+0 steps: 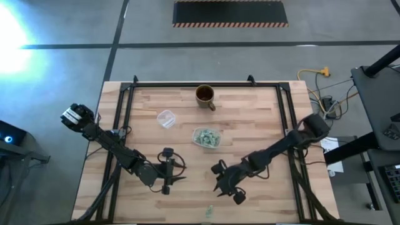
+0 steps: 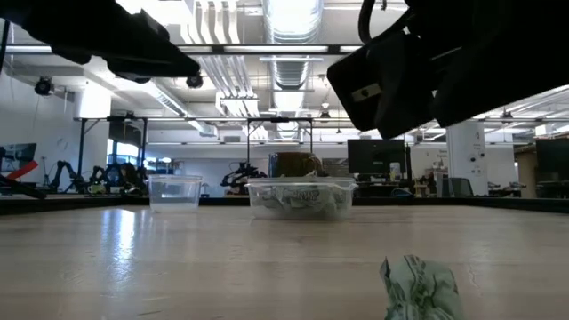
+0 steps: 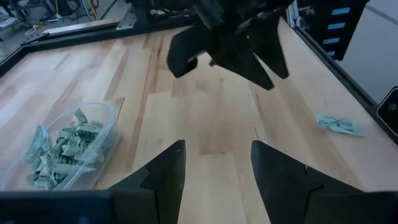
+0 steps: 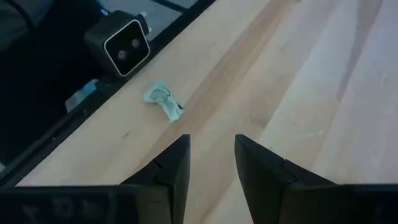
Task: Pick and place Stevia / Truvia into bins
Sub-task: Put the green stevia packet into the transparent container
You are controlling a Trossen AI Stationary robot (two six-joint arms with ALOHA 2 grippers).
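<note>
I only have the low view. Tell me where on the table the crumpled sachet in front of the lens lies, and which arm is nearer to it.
Observer: From above, the loose sachet lies alone by the table edge where your camera sits, well apart from the tub. The right gripper is the nearer one.
Operator: Report what its fingers hold.
Observer: Nothing. In its wrist view the fingers stand apart over bare wood, with the sachet ahead of them, untouched.
Operator: Now the left arm.
Observer: The left gripper hangs open and empty, across from the right one.
</note>
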